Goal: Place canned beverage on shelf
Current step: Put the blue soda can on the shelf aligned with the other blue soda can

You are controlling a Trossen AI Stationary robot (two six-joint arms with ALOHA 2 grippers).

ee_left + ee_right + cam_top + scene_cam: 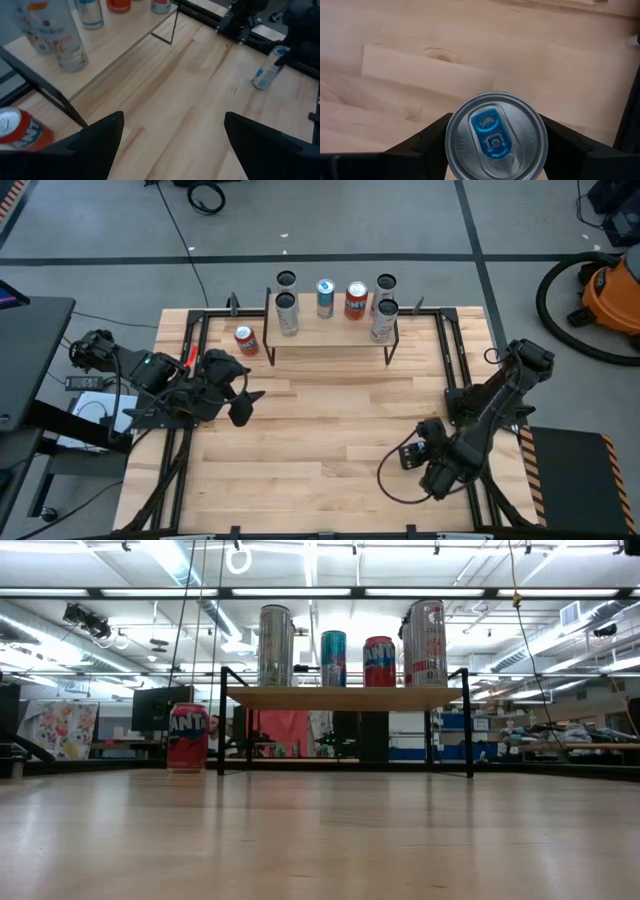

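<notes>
My right gripper (495,137) is at the table's near right (438,472), shut on a slim silver-and-blue canned beverage (495,135). The left wrist view shows that can (267,70) from afar; the high view hides it under the gripper. The shelf (330,332) stands at the far middle on black legs and carries several cans (345,697). A red can (245,340) stands upright on the table just left of the shelf. My left gripper (245,395) hovers open over the table near that red can (22,132) and touches nothing. My right gripper pinches the can between its two fingers, on opposite sides of the wall just under the top rim (450,137). The fingers (422,142) come from above, pointing down. The can stays upright, top up. Whether its bottom rests on the table I cannot tell.
Black frame rails (190,370) run along the table's left, right and far edges. A black cable (385,480) loops on the table by the right arm. Bare wood (330,420) lies between the arms, in front of the shelf.
</notes>
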